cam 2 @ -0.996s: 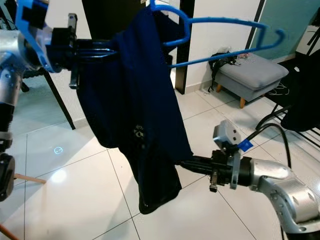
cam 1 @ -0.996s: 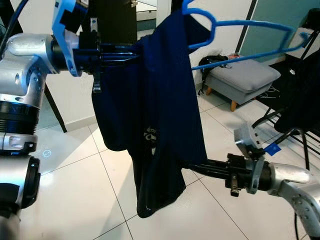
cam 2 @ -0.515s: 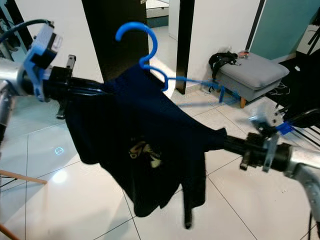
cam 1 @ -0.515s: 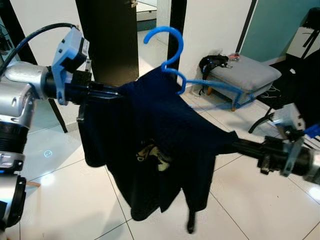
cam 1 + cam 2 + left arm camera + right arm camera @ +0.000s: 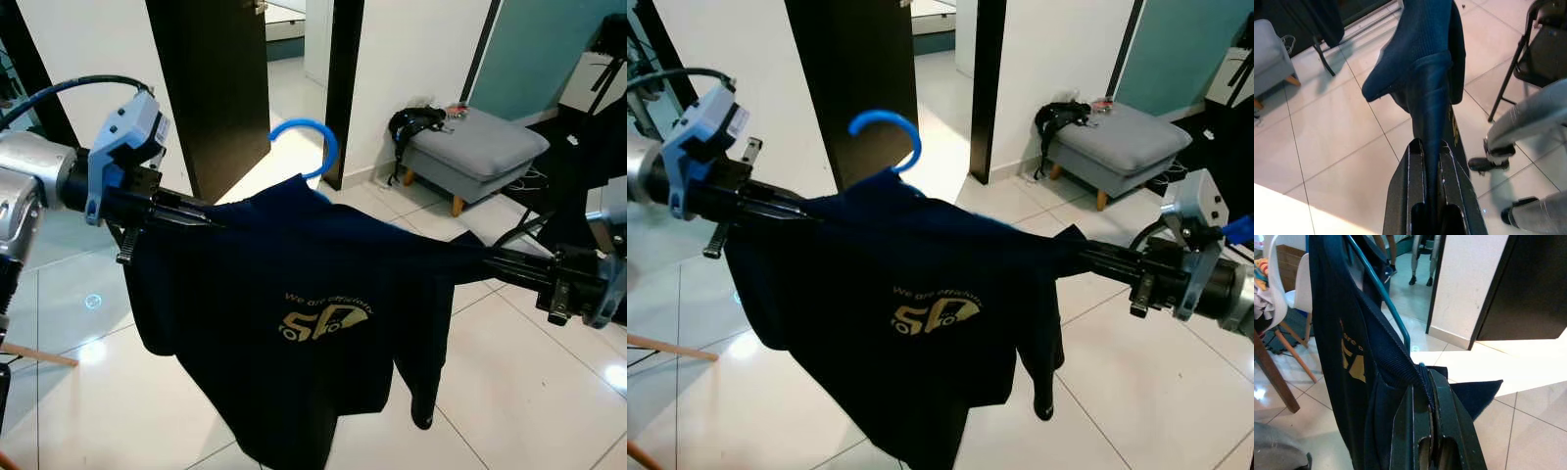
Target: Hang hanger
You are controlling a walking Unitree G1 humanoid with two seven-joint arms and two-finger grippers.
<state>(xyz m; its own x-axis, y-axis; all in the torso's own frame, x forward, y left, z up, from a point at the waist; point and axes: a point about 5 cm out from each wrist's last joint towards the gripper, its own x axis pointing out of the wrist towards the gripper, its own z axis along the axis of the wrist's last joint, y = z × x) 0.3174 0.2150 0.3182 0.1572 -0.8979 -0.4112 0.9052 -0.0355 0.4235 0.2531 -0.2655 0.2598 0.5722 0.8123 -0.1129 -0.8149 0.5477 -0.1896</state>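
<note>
A dark navy T-shirt (image 5: 294,333) with a gold print hangs on a blue plastic hanger (image 5: 312,147), whose hook sticks up above the collar. The shirt is stretched wide between my two grippers, front facing me. My left gripper (image 5: 201,211) is shut on the shirt's left shoulder, the cloth pinched between its fingers (image 5: 1422,161). My right gripper (image 5: 480,257) is shut on the shirt's right shoulder and sleeve, where a blue hanger arm (image 5: 1383,298) runs under the fabric.
A black door frame (image 5: 211,88) and white wall stand behind. A grey footstool (image 5: 475,147) with a black bag sits at the right rear. Black clothes and a dark rack leg (image 5: 593,166) are at far right. A person's legs (image 5: 1518,132) stand on the tiled floor.
The shirt has swung from edge-on and bunched to spread flat facing me. The right gripper rose and moved right; the hanger dropped and its hook now points up.
</note>
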